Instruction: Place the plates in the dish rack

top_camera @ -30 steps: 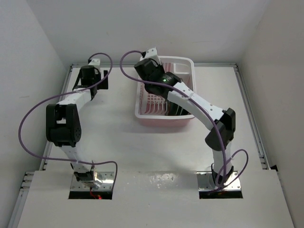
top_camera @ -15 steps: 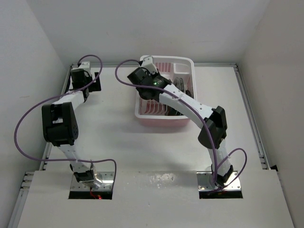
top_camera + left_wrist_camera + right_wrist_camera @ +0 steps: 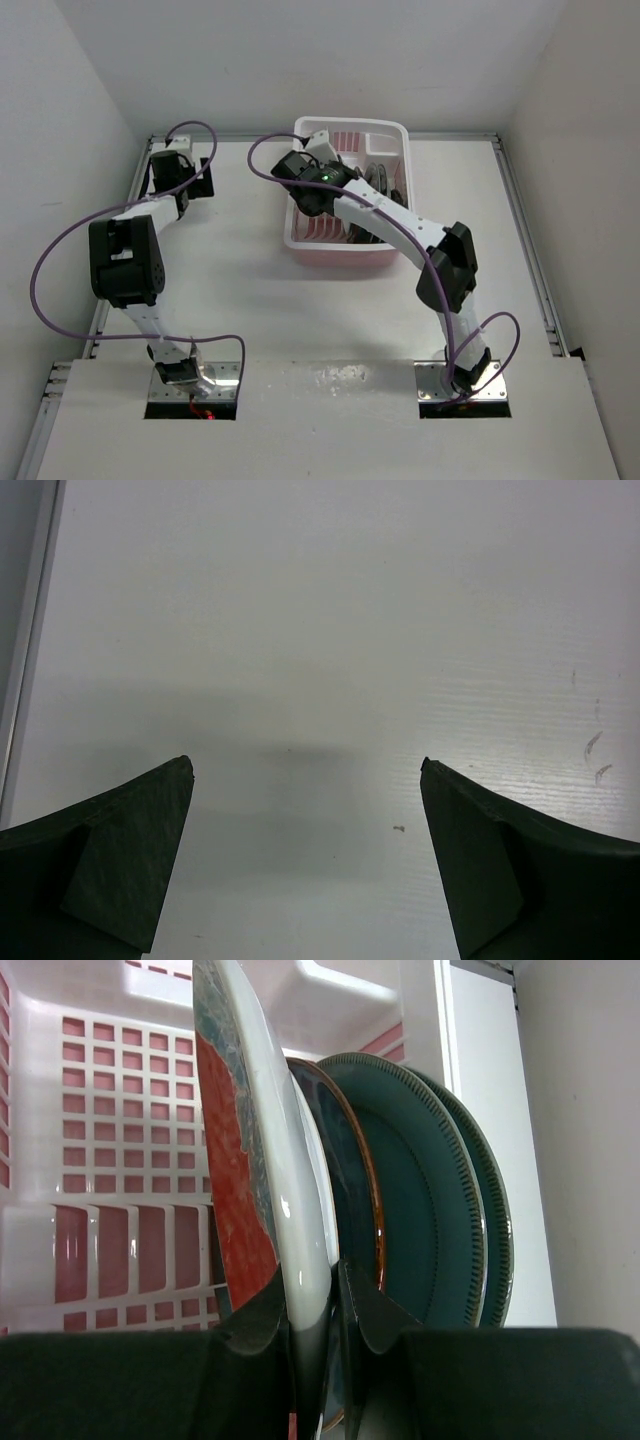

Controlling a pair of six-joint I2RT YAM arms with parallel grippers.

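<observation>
The left arm [image 3: 125,262] reaches to the counter [image 3: 250,290]'s far-left corner, and the left gripper [image 3: 305,770] has its jaws spread wide. The right arm [image 3: 400,215] bends leftward, and the right gripper [image 3: 308,1295] pinches the red plate [image 3: 235,1160]'s rim.

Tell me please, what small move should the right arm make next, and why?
Probably open the right gripper to let go of the red plate. The plate already stands upright inside the dish rack, next to the teal plates; whether its lower edge rests on the floor is hidden.

dish rack [image 3: 100,1110] left free; plates [image 3: 430,1190] crowd right
</observation>
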